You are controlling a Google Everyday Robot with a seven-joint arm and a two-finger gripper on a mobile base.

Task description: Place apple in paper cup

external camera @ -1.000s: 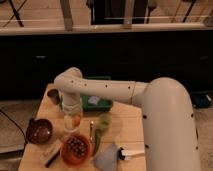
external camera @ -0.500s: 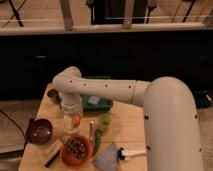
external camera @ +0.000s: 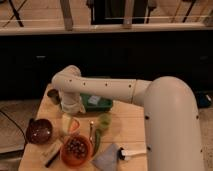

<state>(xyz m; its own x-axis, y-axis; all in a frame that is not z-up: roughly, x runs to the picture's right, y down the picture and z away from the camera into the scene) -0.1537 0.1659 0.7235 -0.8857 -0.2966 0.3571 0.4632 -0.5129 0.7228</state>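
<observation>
My white arm reaches from the right across the wooden table (external camera: pixel 127 127) and bends down at its left side. The gripper (external camera: pixel 68 116) hangs well above the table, between the dark bowl and the green tray. Right under it is a pale, cup-like shape (external camera: pixel 66 122) with an orange-red round thing, seemingly the apple (external camera: pixel 75 125), against its right side. I cannot tell whether the apple is inside the cup, beside it, or held.
A dark brown bowl (external camera: pixel 39 131) sits at the left. An orange bowl with dark contents (external camera: pixel 76 149) is at the front. A green tray (external camera: pixel 97 103), a green item (external camera: pixel 103 120), a grey cloth (external camera: pixel 107 158), a white-handled tool (external camera: pixel 133 151) and a small dark cup (external camera: pixel 52 93) also lie around.
The gripper sits very slightly higher and the orange-red thing under it very slightly lower than before. Nothing else has moved.
</observation>
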